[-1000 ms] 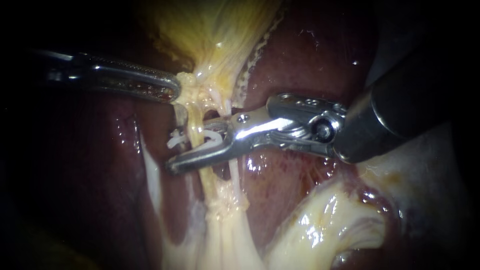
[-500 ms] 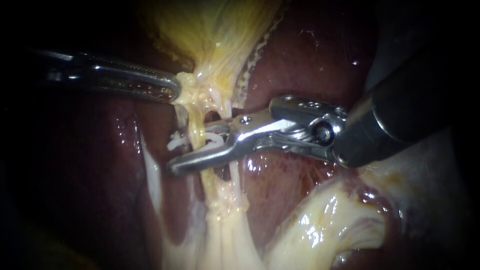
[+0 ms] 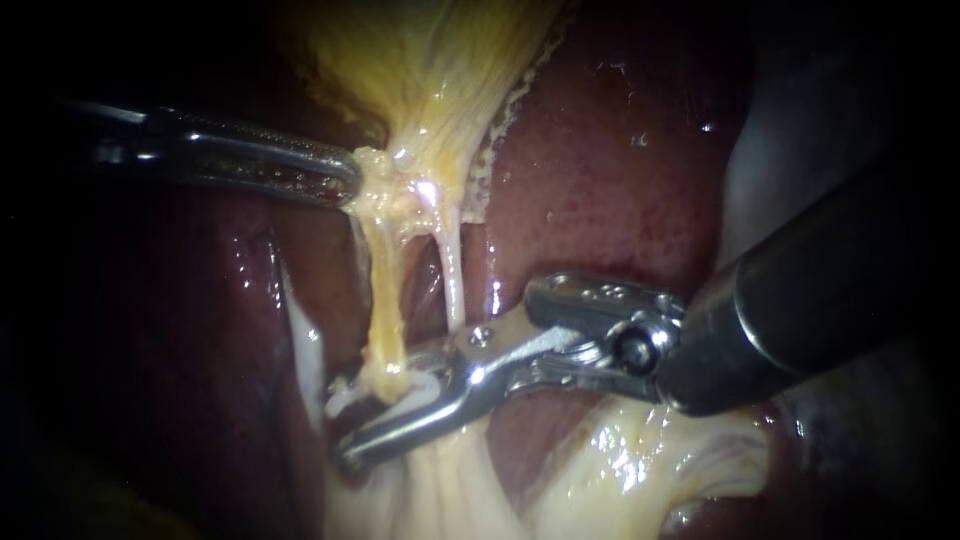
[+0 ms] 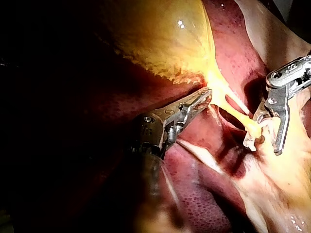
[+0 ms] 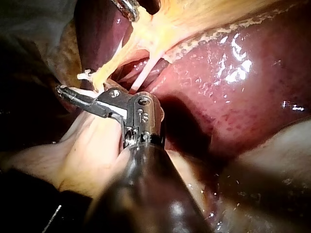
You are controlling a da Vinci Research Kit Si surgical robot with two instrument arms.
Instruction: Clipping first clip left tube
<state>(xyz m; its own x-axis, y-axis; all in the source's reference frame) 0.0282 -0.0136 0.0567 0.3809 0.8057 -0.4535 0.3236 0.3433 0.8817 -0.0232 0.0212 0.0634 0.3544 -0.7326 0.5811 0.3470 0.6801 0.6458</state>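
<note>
The yellow left tube (image 3: 385,290) and the thin pale right tube (image 3: 452,270) run down from the gallbladder (image 3: 430,60). My right instrument (image 3: 385,405) comes in from the right and carries a white clip (image 3: 410,392) in its jaws. The clip sits around the lower end of the left tube, with its prongs still apart. In the left wrist view the clip (image 4: 251,138) shows between the right instrument's jaws (image 4: 265,136). My left instrument (image 3: 335,178) is shut on the tissue at the gallbladder's neck and holds it taut.
Dark red liver (image 3: 600,180) lies behind and to the right of the tubes. Pale fatty tissue (image 3: 640,460) bulges under the right instrument's shaft. A whitish band (image 3: 300,340) runs down beside the left tube.
My right instrument has slid down along the left tube with the clip, from mid-tube to its lower end. More of both tubes now shows above it. The left instrument has stayed put.
</note>
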